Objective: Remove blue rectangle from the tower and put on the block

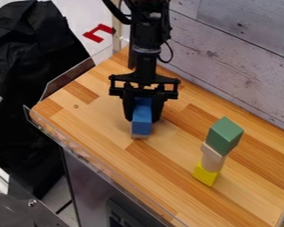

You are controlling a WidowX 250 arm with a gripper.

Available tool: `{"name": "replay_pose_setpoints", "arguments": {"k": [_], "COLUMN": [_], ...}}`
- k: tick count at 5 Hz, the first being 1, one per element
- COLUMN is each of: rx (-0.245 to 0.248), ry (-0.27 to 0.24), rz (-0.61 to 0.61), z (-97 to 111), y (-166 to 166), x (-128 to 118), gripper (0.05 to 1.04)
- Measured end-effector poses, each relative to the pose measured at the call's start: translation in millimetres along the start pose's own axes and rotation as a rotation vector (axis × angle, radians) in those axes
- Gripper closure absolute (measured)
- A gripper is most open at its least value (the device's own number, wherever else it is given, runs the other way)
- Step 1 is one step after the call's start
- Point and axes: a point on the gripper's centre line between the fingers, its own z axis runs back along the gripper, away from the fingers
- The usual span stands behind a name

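A black arm enters from the top edge and hangs over a wooden table (97,113). Its gripper (143,116), near the view's centre, is grasping the blue block (142,119), with a finger against each long side. Just below the block's near end, the edge of a pale block (140,136) shows.

A low, clear rim (97,168) follows the table's edge from the left corner down toward the bottom right. The blue block is inside this edge, with a strip of wood between them. A whitish plank wall (239,66) runs behind the table along the right side. A wider stretch of wood separates the blue block from the tower at lower right, which stands well apart from the gripper. That tower has a yellow block (205,174) at its foot, a pale middle (212,160), and a green block (225,135) on top.

The blue block's long axis runs up and down the view, in line with the arm; its near end points toward the bottom edge.
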Motion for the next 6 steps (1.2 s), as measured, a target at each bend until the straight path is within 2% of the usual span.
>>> {"name": "replay_pose_setpoints", "arguments": {"k": [1,2,3,4,5,6], "rx": [-0.008,-0.031,-0.067,-0.043,-0.02,0.062], "ry": [0.006,0.015,-0.041,-0.132,-0.218,-0.207], "rz": [-0.009,-0.008,-0.015,-0.03,-0.105,-0.232], "z": [-1,-6,10,44,74,94], "y": [0,5,5,4,-14,-34], "x": [1,-1,-4,-11,-33,-53], "gripper": [0.454,0.163,0.082,0.083,0.083,0.083]}}
